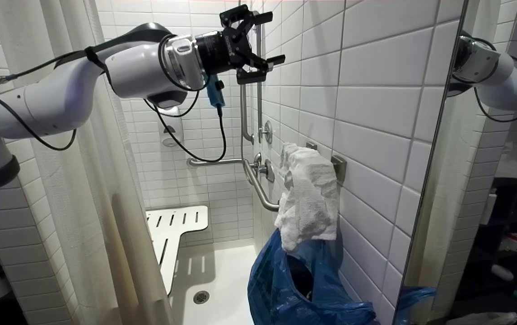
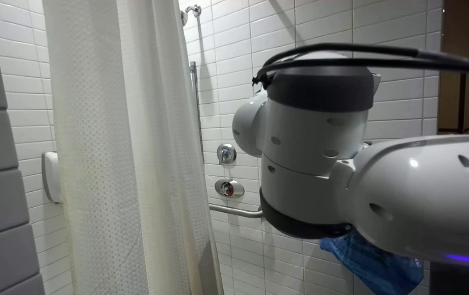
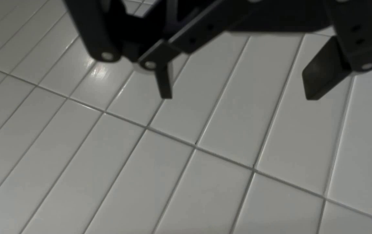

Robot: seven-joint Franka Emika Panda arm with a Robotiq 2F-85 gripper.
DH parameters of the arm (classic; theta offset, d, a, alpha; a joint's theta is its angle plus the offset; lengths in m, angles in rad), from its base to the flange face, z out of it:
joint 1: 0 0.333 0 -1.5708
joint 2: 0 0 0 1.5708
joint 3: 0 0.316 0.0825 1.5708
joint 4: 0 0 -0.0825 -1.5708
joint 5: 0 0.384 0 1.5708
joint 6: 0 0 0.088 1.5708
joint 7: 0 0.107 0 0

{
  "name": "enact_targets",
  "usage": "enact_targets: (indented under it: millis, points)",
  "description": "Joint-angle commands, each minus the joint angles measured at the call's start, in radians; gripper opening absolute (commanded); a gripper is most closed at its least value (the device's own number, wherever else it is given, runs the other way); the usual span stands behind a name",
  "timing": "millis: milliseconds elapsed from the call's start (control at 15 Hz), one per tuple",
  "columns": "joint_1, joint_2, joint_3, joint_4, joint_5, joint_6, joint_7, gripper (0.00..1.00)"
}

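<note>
Gaping wide and empty, a black two-fingered gripper (image 1: 271, 39) points at a white tiled wall (image 1: 375, 108), higher than a white terry towel (image 1: 308, 194) draped beside the edge of a square metal bracket (image 1: 339, 169); the towel looks light, soft, best pinched at its lower edge.

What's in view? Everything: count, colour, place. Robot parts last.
Towel: 1, white, hung on side wall
Brackets: 2, grey, by towel
Bag: 1, blue, below towel
Tiles: many, white, walls
Curtain: 1, cream, opposite towel
Seat: 1, white, partly behind curtain
Drain: 1, grey, in floor
Dispenser: 1, white and grey, back wall
Grab bars: at least 2, silver, side and back walls
Rail: 1, silver, beside curtain
Valves: 2, chrome, side wall
Shower head: 1, chrome, high beside curtain
Mirror: 1, reflective, beside tiles
Arm: 1, white and grey, both exterior views
Gripper: 1, black, open, holding nothing, facing tiles
Cables: several, black, along arm
Fitting: 1, blue, beneath gripper
</note>
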Motion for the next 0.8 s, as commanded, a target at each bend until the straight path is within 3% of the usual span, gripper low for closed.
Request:
enact_targets:
  millis: [0, 267, 333, 400, 467, 733]
  points:
    - [0.014, 0.000, -0.016, -0.007, 0.000, -0.013, -0.013, 1.00]
    - [0.014, 0.000, -0.016, -0.007, 0.000, -0.013, -0.013, 1.00]
    - [0.059, 0.000, 0.032, -0.075, 0.000, -0.129, -0.051, 1.00]
    - [0.064, -0.001, 0.031, -0.082, 0.000, -0.168, -0.072, 1.00]
    - [0.018, -0.001, 0.020, -0.029, 0.000, -0.096, -0.032, 1.00]
    - [0.045, 0.001, 0.044, -0.064, 0.000, -0.149, -0.052, 1.00]
